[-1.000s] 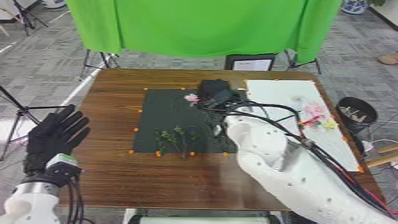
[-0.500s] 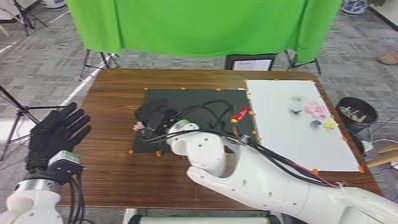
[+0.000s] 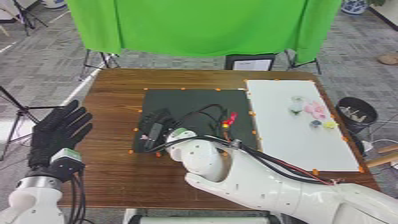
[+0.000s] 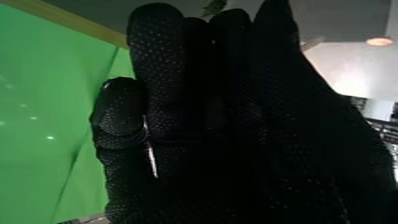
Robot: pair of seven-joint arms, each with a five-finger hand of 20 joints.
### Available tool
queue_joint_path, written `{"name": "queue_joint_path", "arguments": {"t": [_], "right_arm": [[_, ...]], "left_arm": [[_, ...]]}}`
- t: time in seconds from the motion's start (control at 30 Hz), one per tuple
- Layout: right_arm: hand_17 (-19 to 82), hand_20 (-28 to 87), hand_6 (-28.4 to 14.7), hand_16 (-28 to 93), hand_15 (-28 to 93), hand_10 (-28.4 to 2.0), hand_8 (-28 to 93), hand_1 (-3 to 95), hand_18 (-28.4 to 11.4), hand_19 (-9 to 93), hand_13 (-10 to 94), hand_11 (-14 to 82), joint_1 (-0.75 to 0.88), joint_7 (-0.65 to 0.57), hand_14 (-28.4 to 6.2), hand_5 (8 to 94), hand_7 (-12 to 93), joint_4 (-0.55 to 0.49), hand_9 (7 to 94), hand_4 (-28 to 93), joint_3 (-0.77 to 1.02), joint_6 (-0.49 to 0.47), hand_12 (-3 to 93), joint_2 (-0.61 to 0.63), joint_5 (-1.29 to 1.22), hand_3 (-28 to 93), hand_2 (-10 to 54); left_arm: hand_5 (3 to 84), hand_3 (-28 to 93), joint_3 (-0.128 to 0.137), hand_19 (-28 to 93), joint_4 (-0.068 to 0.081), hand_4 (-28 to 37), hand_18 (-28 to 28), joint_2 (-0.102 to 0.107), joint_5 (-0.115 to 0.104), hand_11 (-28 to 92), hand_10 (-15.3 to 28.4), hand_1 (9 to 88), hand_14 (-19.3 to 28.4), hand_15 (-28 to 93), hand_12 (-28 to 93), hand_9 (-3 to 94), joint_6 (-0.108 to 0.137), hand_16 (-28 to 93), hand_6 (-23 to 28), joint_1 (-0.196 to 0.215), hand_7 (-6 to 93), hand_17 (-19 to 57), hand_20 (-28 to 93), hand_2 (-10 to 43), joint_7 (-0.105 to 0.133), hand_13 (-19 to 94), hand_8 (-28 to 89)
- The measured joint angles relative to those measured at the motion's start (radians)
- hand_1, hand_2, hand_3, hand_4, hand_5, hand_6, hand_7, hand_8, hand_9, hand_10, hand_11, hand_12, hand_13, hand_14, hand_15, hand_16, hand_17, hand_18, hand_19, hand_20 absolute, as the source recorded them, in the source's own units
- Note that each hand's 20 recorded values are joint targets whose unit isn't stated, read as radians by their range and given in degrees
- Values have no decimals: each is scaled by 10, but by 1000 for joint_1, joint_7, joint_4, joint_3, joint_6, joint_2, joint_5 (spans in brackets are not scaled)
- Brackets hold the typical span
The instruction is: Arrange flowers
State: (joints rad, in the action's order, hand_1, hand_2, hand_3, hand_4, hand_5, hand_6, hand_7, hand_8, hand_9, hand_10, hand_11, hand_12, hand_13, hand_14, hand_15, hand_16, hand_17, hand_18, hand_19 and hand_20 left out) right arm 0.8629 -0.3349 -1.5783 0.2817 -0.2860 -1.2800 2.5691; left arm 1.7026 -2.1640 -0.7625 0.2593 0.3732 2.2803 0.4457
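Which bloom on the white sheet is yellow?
The rightmost bloom in head view, right of the blue-grey bloom, below the pink bloom; only it is yellow.

Green cloth [image 3: 204,27] hangs beyond the wooden table [image 3: 114,110], a dark bin [image 3: 358,125] to the table's right.

Head view: mat [image 3: 191,97] on table [image 3: 114,100]; sheet [image 3: 280,135] also on table, right of mat. Flowers [image 3: 314,108] grouped on sheet, toward right edge. Bin [image 3: 356,116] just right of table. Curtain [image 3: 204,27] behind table. Frame [image 3: 251,64] just beyond table's far edge, right of centre.
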Motion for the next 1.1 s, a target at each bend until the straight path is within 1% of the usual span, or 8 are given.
{"name": "queue_joint_path", "arguments": {"t": [0.2,0.47,0.83,1.0,1.1], "right_arm": [[389,348,-3,277,438,-113,-31,493,-220,845,745,139,-1,-16,-85,731,174,0,740,-283,-6,-10,157,0,-5,726,-95],[389,345,-6,267,436,-123,-48,449,-221,846,740,139,20,-27,-90,712,164,-16,729,-283,31,-47,153,-3,-12,758,-95],[390,338,-9,257,436,-129,-79,432,-224,851,738,138,39,-88,-94,702,164,-43,720,-283,70,-61,150,-11,-86,767,-95],[392,335,-11,255,439,-131,-97,427,-225,853,735,136,62,-106,-97,697,159,-54,717,-276,125,-70,150,-24,-101,772,-95],[391,334,-13,254,440,-134,-113,423,-227,856,734,134,78,-123,-99,692,153,-67,712,-271,165,-77,149,-30,-117,776,-95]], "left_arm": [[414,746,8,395,0,-261,166,0,4,216,170,297,169,381,124,338,2,-67,106,2,142,-83,93,113,-4,219,-85],[412,742,15,395,0,-255,166,-1,11,217,170,297,169,381,124,337,2,-68,106,4,142,-82,92,109,-12,218,-86],[411,740,16,394,0,-253,166,-1,10,216,170,297,168,377,124,337,1,-67,106,8,143,-82,92,107,-11,218,-86],[411,740,16,394,1,-252,166,-1,9,215,170,297,168,378,124,336,1,-66,106,8,143,-82,92,106,-11,218,-87],[411,740,16,393,2,-253,166,-5,9,216,169,297,168,378,125,336,0,-66,106,8,142,-83,92,107,-11,218,-86]]}}
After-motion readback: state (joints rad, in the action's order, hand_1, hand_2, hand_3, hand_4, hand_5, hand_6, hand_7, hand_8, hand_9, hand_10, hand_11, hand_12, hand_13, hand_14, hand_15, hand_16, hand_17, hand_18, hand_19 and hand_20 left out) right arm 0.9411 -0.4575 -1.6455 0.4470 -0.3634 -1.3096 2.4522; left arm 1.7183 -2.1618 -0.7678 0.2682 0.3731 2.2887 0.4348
